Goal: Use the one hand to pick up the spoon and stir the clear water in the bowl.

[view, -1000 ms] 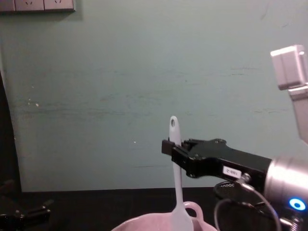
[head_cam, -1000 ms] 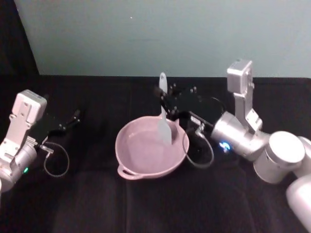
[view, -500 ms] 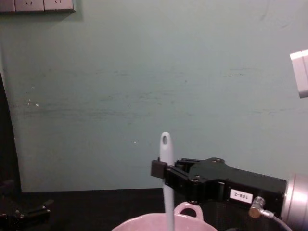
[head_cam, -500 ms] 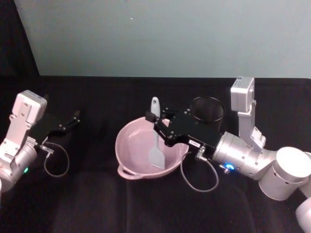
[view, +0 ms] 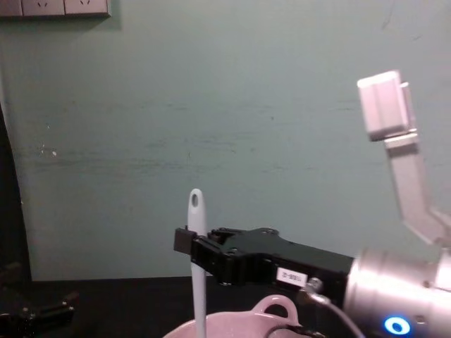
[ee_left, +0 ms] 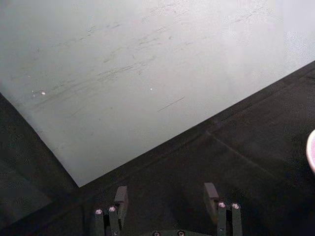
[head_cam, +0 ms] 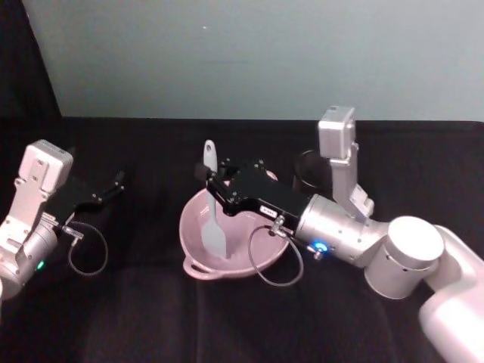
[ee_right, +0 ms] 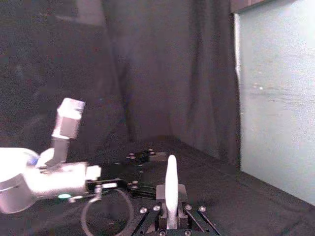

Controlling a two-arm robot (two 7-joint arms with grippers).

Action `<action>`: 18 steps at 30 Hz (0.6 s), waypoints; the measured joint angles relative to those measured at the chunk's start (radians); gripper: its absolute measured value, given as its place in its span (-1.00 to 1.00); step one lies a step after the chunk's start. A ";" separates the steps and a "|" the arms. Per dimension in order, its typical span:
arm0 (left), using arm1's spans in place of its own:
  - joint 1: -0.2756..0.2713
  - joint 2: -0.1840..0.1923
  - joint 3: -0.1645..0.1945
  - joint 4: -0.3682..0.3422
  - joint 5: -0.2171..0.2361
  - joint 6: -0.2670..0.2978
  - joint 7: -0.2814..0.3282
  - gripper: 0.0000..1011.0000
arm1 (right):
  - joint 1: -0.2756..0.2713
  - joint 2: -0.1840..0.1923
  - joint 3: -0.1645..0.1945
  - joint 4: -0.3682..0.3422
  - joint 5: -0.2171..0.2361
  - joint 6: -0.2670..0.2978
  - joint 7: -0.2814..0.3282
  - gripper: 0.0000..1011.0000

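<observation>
Shifted leftward: right gripper (head_cam: 211,186) clamps upright spoon (head_cam: 215,223) in bowl (head_cam: 193,221) | left gripper (ee_left: 165,198) parked, spread

A pale blue-green wall (head_cam: 249,53) rises behind the bench (head_cam: 151,325), which is draped in black cloth; faint scuffs and scratches (ee_left: 123,73) streak the wall's paint; a dark curtain (head_cam: 23,60) hangs at the wall's left edge, down to the bench; white socket plates (view: 53,7) sit high on the wall in the chest view; the light is soft and even.
</observation>
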State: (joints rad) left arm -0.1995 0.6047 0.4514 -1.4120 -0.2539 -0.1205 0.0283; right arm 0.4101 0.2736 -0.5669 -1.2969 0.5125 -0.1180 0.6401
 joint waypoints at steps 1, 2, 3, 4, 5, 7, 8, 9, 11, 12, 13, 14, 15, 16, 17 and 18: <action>0.000 0.000 0.000 0.000 0.000 0.000 0.000 1.00 | 0.006 -0.008 -0.001 0.014 -0.004 -0.005 -0.006 -0.78; 0.000 0.000 0.000 0.000 0.000 0.000 0.000 1.00 | 0.019 -0.023 -0.002 0.040 -0.014 -0.016 -0.018 -0.78; 0.000 0.000 0.000 0.000 0.000 0.000 0.000 1.00 | 0.025 -0.030 -0.002 0.052 -0.019 -0.023 -0.025 -0.77; 0.000 0.000 0.000 0.000 0.000 0.000 0.000 1.00 | 0.030 -0.037 -0.002 0.064 -0.024 -0.030 -0.029 -0.78; 0.000 0.000 0.000 0.000 0.000 0.000 0.000 1.00 | 0.035 -0.042 -0.002 0.073 -0.029 -0.036 -0.034 -0.78; 0.000 0.000 0.000 0.000 0.000 0.000 0.000 1.00 | 0.048 -0.059 0.003 0.106 -0.041 -0.053 -0.046 -0.77; 0.000 0.000 0.000 0.000 0.000 0.000 0.000 1.00 | 0.056 -0.069 0.008 0.126 -0.049 -0.063 -0.054 -0.77; 0.000 0.000 0.000 0.000 0.000 0.000 0.000 1.00 | 0.056 -0.069 0.008 0.126 -0.049 -0.063 -0.054 -0.78; 0.000 0.000 0.000 0.000 0.000 0.000 0.000 1.00 | 0.066 -0.082 0.016 0.151 -0.060 -0.079 -0.065 -0.78; 0.000 0.000 0.000 0.000 0.000 0.000 0.000 1.00 | 0.069 -0.085 0.019 0.159 -0.063 -0.084 -0.068 -0.78; 0.000 0.000 0.000 0.000 0.000 0.000 0.000 1.00 | 0.071 -0.088 0.022 0.165 -0.067 -0.089 -0.071 -0.77; 0.000 0.000 0.000 0.000 0.000 0.000 0.000 1.00 | 0.073 -0.092 0.029 0.174 -0.074 -0.098 -0.078 -0.78; 0.000 0.000 0.000 0.000 0.000 0.000 0.000 1.00 | 0.074 -0.093 0.032 0.178 -0.077 -0.103 -0.081 -0.77; 0.000 0.000 0.000 0.000 0.000 0.000 0.000 1.00 | 0.075 -0.094 0.035 0.180 -0.080 -0.107 -0.083 -0.77; 0.000 0.000 0.000 0.000 0.000 0.000 0.000 1.00 | 0.075 -0.094 0.042 0.184 -0.088 -0.117 -0.089 -0.77; 0.000 0.000 0.000 0.000 0.000 0.000 0.000 1.00 | 0.075 -0.094 0.044 0.186 -0.091 -0.122 -0.090 -0.78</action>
State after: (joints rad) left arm -0.1996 0.6047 0.4514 -1.4120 -0.2540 -0.1205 0.0283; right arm 0.4849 0.1794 -0.5229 -1.1113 0.4210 -0.2398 0.5500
